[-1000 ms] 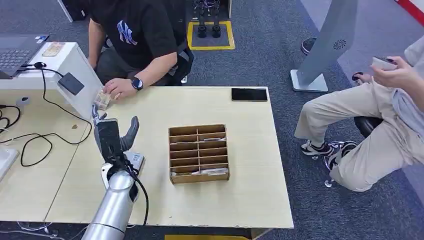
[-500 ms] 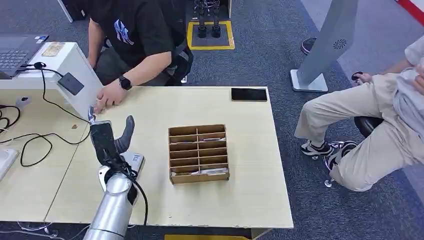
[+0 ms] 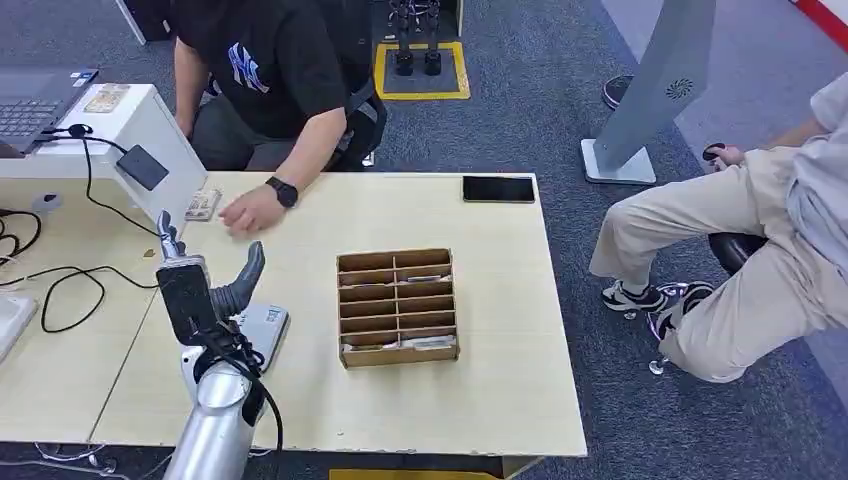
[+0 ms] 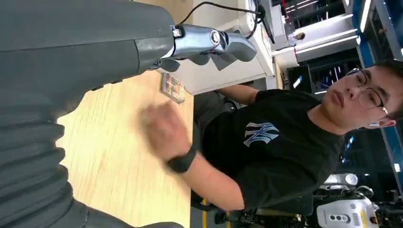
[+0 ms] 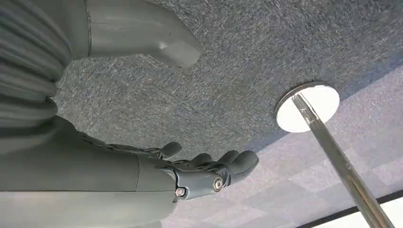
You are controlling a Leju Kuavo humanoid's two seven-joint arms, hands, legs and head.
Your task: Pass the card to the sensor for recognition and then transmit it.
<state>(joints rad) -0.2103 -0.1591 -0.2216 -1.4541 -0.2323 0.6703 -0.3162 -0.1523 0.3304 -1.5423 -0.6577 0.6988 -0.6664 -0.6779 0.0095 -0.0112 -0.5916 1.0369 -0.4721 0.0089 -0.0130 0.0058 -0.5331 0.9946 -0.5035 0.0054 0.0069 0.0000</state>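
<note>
A card (image 3: 203,204) lies on the wooden table (image 3: 500,390) at upper left of the head view, touching the white box whose slanted face carries the dark sensor (image 3: 142,167); the left hand is leaving it there.

The left hand (image 3: 200,285), raised upright below the card, is released and empty, and is drawing back. A person's hand (image 3: 250,212) is moving away from the card. The right hand (image 5: 190,173) hangs empty over carpet, fingers open and extended.

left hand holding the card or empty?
Empty. The left hand is raised over the table with thumb apart from the fingers and nothing between; the card lies flat by the white box.
</note>
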